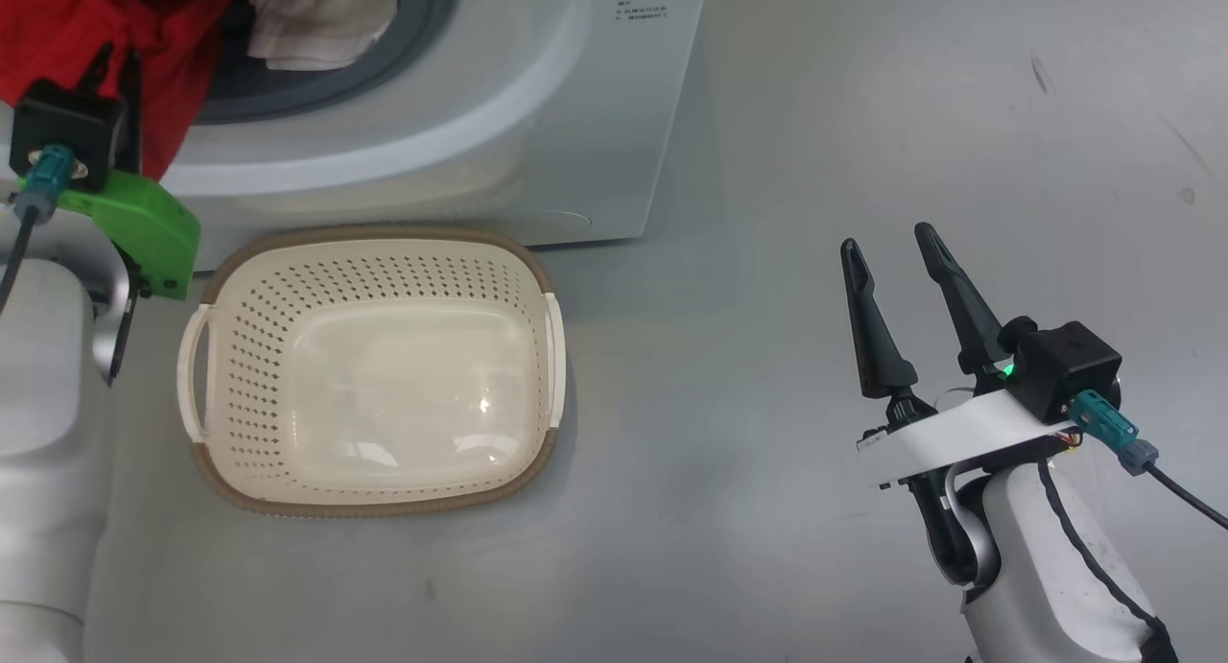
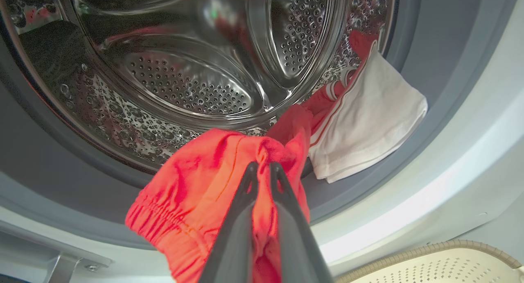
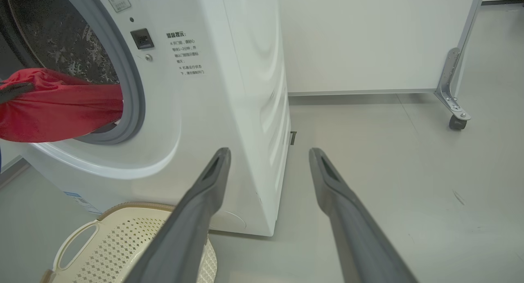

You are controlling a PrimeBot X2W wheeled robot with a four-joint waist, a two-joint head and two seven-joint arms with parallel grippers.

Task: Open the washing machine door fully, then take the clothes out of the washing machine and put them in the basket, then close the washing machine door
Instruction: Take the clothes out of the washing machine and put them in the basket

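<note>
Left wrist view looks into the washing machine point(image 2: 470, 131), whose glossy steel drum point(image 2: 184, 90) is dimpled and perforated inside a smooth grey gasket point(image 2: 413, 41). The left end effector point(image 2: 264, 167) has its two dark tapered fingers clamped together on a fold of the red garment point(image 2: 184, 201), a soft crinkled fabric with a gathered hem that hangs over the gasket's lip. At its 2 o'clock a white piece point(image 2: 368, 127) with thin red trim lies at the drum mouth. In the head view that arm reaches toward 11 o'clock. The cream perforated basket point(image 1: 384, 233), rounded-rectangular with a brown woven-look rim, sits on the grey floor point(image 1: 815, 116) at 6 o'clock of the opening. The right end effector point(image 1: 885, 239) hovers at 4 o'clock, fingers spread apart. The right wrist view adds printed text point(image 3: 186, 53) on the washer's front and a pale wheeled partition point(image 3: 368, 37) at 1 o'clock.
</note>
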